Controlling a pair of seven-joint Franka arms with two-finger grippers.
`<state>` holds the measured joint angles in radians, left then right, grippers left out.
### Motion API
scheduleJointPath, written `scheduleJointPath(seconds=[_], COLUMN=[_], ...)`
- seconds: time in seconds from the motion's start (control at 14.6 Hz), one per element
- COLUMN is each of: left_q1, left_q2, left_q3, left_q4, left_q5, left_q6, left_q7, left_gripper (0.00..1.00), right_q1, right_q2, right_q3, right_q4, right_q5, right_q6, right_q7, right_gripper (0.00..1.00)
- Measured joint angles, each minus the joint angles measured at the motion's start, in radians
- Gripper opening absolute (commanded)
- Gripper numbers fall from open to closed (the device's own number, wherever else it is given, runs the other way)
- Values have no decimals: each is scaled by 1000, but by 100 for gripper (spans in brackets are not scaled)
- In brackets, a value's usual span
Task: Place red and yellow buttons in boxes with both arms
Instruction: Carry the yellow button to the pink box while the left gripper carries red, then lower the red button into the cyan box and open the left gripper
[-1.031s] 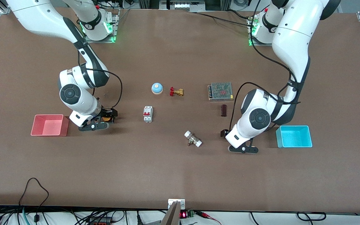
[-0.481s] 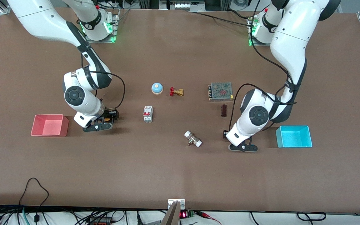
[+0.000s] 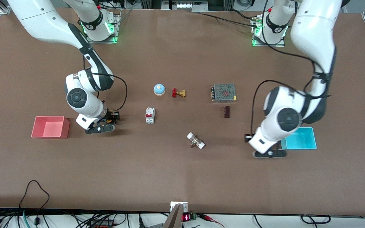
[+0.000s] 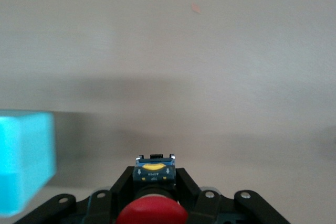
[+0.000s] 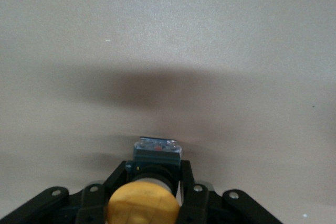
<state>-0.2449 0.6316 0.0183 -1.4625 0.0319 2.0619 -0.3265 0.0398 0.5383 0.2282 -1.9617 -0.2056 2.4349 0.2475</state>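
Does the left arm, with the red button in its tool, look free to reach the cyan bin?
Probably yes. The left tool, shut on the red button, hangs just beside the cyan bin. Nothing stands between them, and the bin's top is open.

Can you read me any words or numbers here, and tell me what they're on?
Nothing reads clearly.
Yellow label on the red button in the left gripper, by the cyan box: blurred.
Label on the yellow button in the right gripper, near the pink box: blurred.
Red digits on the table-edge display: too small.
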Motion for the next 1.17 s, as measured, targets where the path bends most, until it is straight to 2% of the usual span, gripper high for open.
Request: scheduleJointPath(seconds=[0.21,0.41,0.55,0.69,0.76,1.03,1.17], left_q1=[74,214,265,272,271,266,267], left_q2=[-60,-49,-28,-14,-10,-8,-6], left_q3=[41,47,46,45,43,35,35], left_q4=[5,-14,-51,-101,-121,-191,-241], left_q5=[3,3,3,3,3,3,3], left_q6=[-116,-121,-81,-12,20,153,232], left_q7=[120,284,329,333,333,333,333], left_gripper=[19,19,19,19,19,20,20], right_q1=[-11,-76,-136,-198,-220,-259,-262], right_q2=[-27,-125,-187,-218,-222,-175,-118], right_q3=[-3,-8,-9,-19,-43,-170,-195], right_q4=[28,65,104,156,175,189,189], right_q5=[0,0,7,77,117,160,160], right_q6=[-3,-100,-205,-297,-319,-294,-225], right_q7=[0,-12,-67,-153,-210,-407,-438], right_gripper=[9,9,9,9,9,9,9])
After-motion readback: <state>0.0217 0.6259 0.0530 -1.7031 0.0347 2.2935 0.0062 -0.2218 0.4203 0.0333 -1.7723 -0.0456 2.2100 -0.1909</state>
